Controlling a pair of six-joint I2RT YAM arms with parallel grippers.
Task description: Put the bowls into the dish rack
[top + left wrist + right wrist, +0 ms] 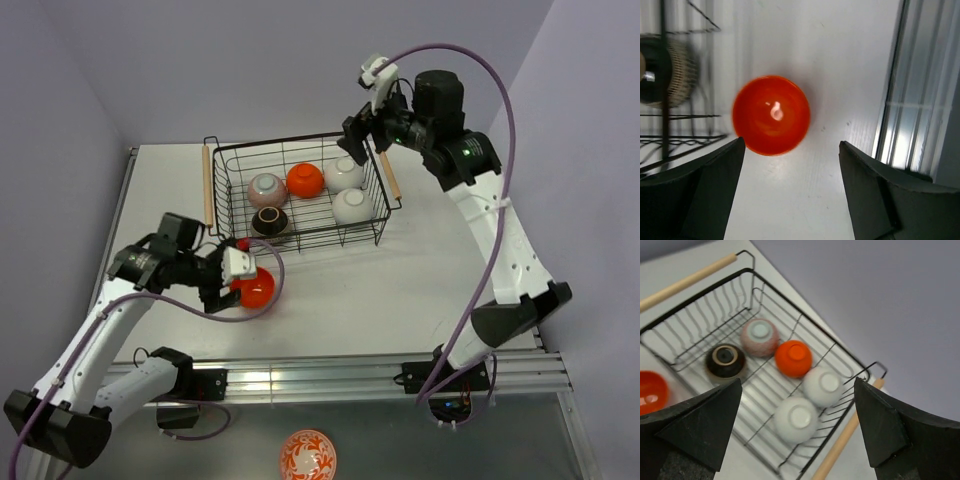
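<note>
The left hand [791, 150] is spread wide with nothing in its grasp. I can't tell how high its two dark fingers [715, 185] are relative to the loose orange bowl [771, 115]. The finger on the right in its wrist view is clear of the bowl, but I can't tell whether the other one touches it. That bowl sits mouth up on the white worktop [840, 60], just outside the near left corner of the dish rack [330, 238] and apart from its wire.

The right hand [797, 384] is also fully spread and holds nothing. It hangs in the air above the rack's far right corner, looking down into it.

Five bowls lie inside the rack, all turned bottom up (their foot rings show). The dark bowl [725, 360] and the pinkish bowl [760, 336] are on the left side, the racked orange bowl [793, 358] is in the middle, and the two white bowls [823, 385] [796, 419] are on the right. A wooden handle [687, 281] runs along each short end.

Past the metal rail [330, 378] at the worktop's near edge, a patterned orange-and-white bowl [308, 455] sits lower down.
</note>
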